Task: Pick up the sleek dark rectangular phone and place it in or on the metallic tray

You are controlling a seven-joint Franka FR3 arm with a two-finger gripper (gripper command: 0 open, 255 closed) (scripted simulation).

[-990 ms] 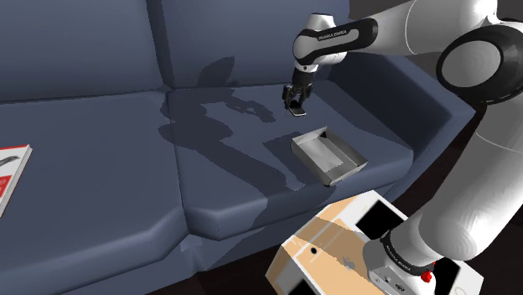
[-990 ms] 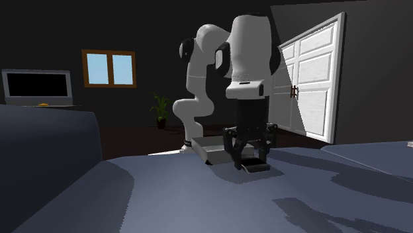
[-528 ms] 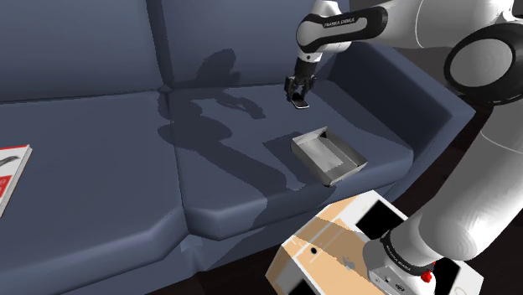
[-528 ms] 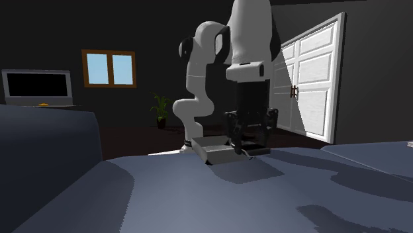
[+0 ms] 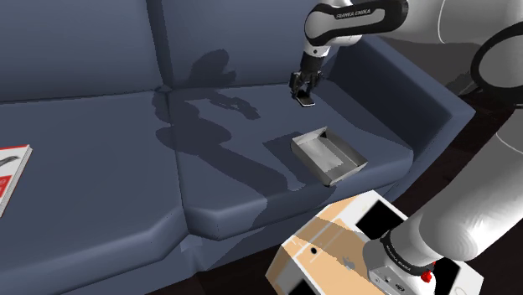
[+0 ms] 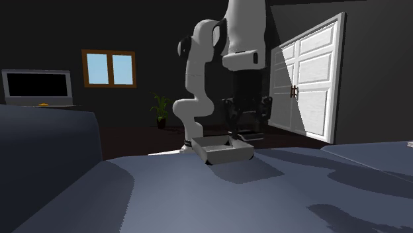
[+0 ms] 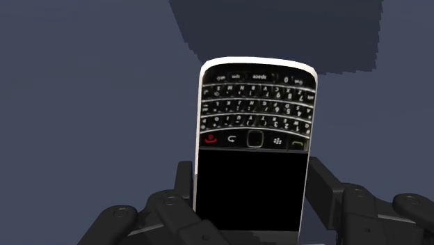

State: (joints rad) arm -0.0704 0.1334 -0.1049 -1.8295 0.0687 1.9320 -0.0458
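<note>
2 fingers' point(image 7: 323, 191) inner sides behind the phone point(image 7: 254, 167); magazine point(image 5: 8, 172) partly off the shoulder view's left edge.

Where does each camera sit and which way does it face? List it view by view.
Shoulder view: beside the tan box stand, looking down over the dark blue sofa; white arm reaches up-left.
Second exterior view: low on the sofa seat, facing the arm across the grey open rectangular tray.
Wrist view: on the black two-finger hand, looking along the clasped black keypad phone.
Shared: both exterior views show tray and hand.
</note>
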